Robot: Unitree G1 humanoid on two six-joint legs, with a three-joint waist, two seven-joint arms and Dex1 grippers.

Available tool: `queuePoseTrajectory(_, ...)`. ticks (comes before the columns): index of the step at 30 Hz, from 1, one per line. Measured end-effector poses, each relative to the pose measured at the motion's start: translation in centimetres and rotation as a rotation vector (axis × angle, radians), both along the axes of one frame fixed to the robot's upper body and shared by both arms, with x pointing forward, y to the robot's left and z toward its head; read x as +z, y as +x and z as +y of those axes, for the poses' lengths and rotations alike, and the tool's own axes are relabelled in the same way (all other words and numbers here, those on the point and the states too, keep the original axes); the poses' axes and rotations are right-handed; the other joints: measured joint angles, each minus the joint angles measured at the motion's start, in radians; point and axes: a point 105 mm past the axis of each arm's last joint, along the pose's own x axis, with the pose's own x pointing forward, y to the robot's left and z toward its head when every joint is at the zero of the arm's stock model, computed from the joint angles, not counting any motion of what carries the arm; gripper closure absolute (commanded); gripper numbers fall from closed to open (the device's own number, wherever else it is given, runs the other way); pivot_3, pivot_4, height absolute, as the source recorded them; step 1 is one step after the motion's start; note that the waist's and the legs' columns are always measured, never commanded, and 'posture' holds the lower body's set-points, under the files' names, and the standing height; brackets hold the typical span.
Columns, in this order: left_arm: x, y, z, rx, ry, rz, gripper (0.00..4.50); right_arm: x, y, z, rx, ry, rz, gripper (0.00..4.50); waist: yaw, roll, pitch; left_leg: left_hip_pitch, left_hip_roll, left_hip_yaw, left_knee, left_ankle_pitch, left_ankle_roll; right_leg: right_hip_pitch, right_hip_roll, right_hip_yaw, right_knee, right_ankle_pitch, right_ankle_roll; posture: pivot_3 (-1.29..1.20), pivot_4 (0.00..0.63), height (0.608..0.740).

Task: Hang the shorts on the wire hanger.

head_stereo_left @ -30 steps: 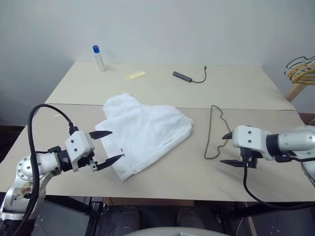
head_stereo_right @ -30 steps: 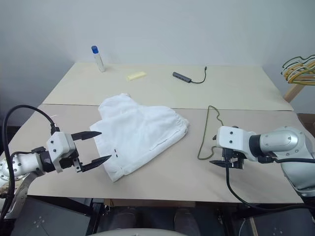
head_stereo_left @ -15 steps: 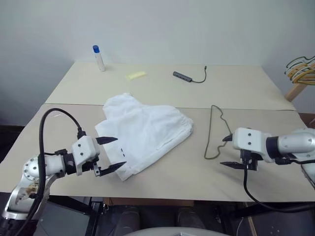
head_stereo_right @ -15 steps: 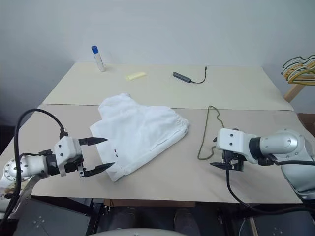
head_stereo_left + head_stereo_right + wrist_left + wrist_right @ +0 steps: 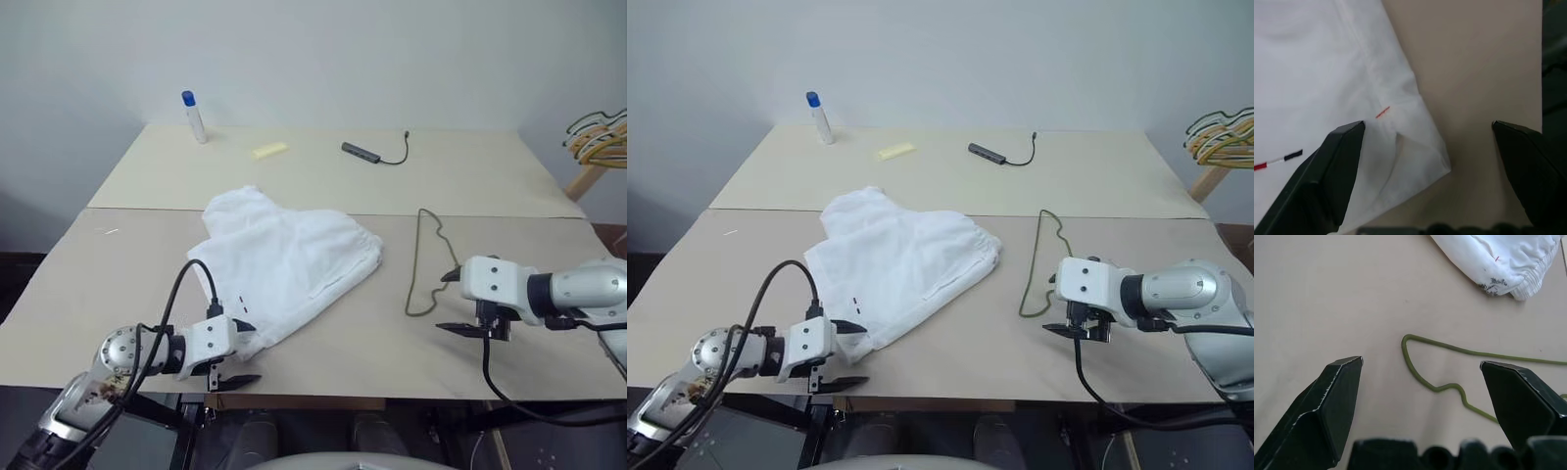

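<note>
The white shorts (image 5: 284, 264) lie spread on the table's middle, waistband toward the right. Their near hem corner (image 5: 1420, 156), with a small red stitch, lies between the fingers of my open left gripper (image 5: 247, 352), low at the table's front edge. The thin olive wire hanger (image 5: 423, 262) lies flat to the right of the shorts. My right gripper (image 5: 446, 302) hovers open just right of the hanger's near end. In the right wrist view the hanger's bent wire end (image 5: 1435, 386) runs between its fingers (image 5: 1332, 401), below the shorts' waistband (image 5: 1503, 264).
At the table's back stand a white bottle with a blue cap (image 5: 194, 116), a yellow piece (image 5: 269, 150) and a dark hub with a cable (image 5: 364, 152). A bunch of yellow and dark hangers (image 5: 598, 137) sits off the table at the far right.
My left gripper has dropped and pulled back to the front edge, down to the shorts' near hem corner, still open. The right gripper has not moved.
</note>
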Motion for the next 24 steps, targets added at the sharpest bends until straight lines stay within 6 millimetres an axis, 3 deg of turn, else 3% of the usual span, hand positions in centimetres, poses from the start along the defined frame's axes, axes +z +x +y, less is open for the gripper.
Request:
queuePoseTrajectory(4,0.0,0.4,0.2,0.029,0.011,0.002,1.47,0.0,0.1,0.0,-0.003,0.000,-0.006,0.00,0.000,0.000,0.000,0.000,0.000,0.000,0.000,0.000,0.000,0.000,0.000,0.000,0.000,0.000,0.000,-0.03,0.000,0.740)
queuePoseTrajectory(13,-0.1,1.3,0.9,0.094,0.028,0.005,4.49,0.0,0.2,0.1,0.000,-0.009,-0.014,0.00,-0.001,0.000,0.000,0.000,0.000,0.000,0.000,0.000,0.000,0.000,0.000,0.000,0.001,0.000,0.000,-0.03,0.000,0.740)
queuePoseTrajectory(20,1.0,1.9,2.4,0.142,0.012,-0.031,4.49,-0.4,2.2,2.9,0.043,0.033,-0.110,0.00,-0.020,0.000,0.000,0.000,0.001,0.000,0.000,0.000,0.000,-0.001,0.001,0.000,0.001,0.001,-0.002,-0.02,0.000,0.740)
queuePoseTrajectory(24,4.4,1.5,4.0,0.142,-0.039,-0.066,4.49,-1.5,5.4,4.7,0.053,-0.015,-0.263,0.00,-0.029,0.000,0.001,0.000,0.000,0.000,0.000,0.000,0.000,-0.002,0.000,0.000,0.002,0.002,-0.004,0.00,0.000,0.740)
